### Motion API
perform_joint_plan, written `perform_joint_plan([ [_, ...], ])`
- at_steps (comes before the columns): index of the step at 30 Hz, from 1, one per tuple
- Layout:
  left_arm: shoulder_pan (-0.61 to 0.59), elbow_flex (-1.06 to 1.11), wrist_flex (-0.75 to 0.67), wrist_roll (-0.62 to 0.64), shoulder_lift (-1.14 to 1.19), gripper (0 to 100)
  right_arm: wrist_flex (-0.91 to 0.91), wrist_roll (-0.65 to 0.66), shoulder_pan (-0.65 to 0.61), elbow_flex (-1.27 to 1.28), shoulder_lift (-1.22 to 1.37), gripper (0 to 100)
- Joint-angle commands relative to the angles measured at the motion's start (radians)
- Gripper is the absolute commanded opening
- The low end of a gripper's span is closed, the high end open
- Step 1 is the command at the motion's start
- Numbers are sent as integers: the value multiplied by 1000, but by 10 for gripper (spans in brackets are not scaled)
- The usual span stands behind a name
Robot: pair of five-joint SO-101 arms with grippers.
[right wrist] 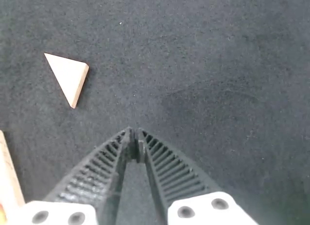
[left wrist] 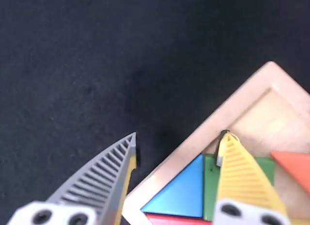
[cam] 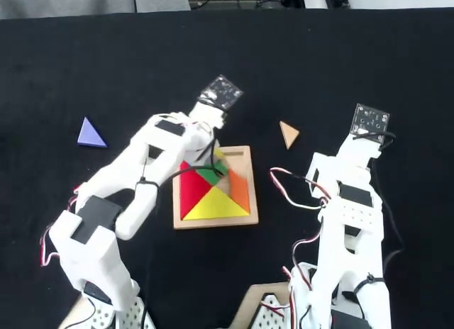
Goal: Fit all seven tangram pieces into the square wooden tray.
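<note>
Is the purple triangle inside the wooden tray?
No, the purple triangle sits on the black cloth, well apart from the tray.

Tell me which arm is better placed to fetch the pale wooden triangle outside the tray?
Right, probably: the right gripper, shut, is near the pale wooden triangle, bare mat between. The left gripper is open over the tray corner.

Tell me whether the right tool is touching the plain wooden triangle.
Apart. The right wrist view shows bare black cloth between the shut right tool and the wooden triangle.
</note>
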Motion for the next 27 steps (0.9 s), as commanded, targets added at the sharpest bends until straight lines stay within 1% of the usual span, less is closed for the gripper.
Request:
perform_joint_plan([
  [1, -41, -51, 11, -12, -15, 267, -21, -6, -14, -21, -36, 15],
  [4, -54, -56, 11, -11, -29, 267, -23, -6, -14, -21, -36, 15],
  [6, -58, -45, 18, -6, -81, 267, -23, -6, -14, -21, -36, 15],
  [9, -54, -42, 104, -6, -218, 267, -23, -6, -14, -21, -36, 15],
  [13, -47, -35, 245, 2, -473, 267, -44, -6, -14, -15, -35, 15],
  [18, -65, -31, 457, 133, -806, 267, -44, -6, -14, -15, -35, 15],
  [23, -160, -41, 721, 264, -1134, 267, -43, -6, -14, -15, -33, 15],
  [27, -177, -153, 864, 423, -1405, 267, -43, -6, -14, -10, -33, 15],
])
